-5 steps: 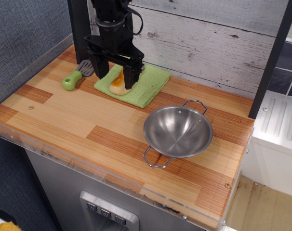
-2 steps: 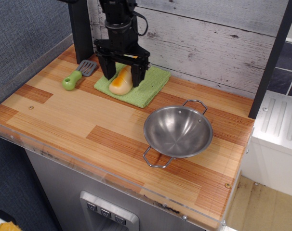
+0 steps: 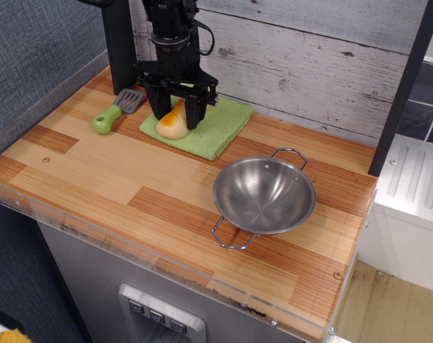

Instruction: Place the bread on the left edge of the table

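Green-handled spatula (image 3: pixel 115 111) upper left of frame, on the table (image 3: pixel 95 171). Just right of it, bread (image 3: pixel 173 123) sits between the black fingers (image 3: pixel 158 108), over the left part of the green cloth (image 3: pixel 209 128); gripper (image 3: pixel 176 116) clamped on the bread, whether it's lifted off the cloth unclear. Arm comes straight down from the top of the frame, fingers pointing down. Center right, steel two-handled bowl (image 3: pixel 264 195), empty.
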Motion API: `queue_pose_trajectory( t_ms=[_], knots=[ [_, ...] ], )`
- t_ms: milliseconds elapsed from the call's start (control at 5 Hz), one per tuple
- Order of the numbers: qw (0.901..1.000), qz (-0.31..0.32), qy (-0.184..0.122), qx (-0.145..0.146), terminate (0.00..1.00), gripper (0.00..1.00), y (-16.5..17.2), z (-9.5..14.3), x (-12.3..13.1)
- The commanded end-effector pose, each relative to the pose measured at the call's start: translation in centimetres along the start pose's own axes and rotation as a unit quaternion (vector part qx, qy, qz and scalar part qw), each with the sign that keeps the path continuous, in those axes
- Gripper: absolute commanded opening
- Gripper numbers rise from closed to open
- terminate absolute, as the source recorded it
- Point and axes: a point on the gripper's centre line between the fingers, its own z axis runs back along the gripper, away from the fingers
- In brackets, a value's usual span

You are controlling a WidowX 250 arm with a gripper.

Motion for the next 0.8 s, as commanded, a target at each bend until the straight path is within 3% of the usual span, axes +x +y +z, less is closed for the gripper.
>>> queue_pose_trajectory(
  t_ms=[0,400,600],
  knots=[
    [0.9998,0.0,-0.018,0.001,0.0,0.0,0.2,1.7,0.4],
    [0.996,0.017,-0.068,-0.056,0.0,0.0,1.3,8.6,-1.8],
    [0.997,0.009,-0.033,-0.069,0.0,0.0,4.2,10.5,-3.9]
  ],
)
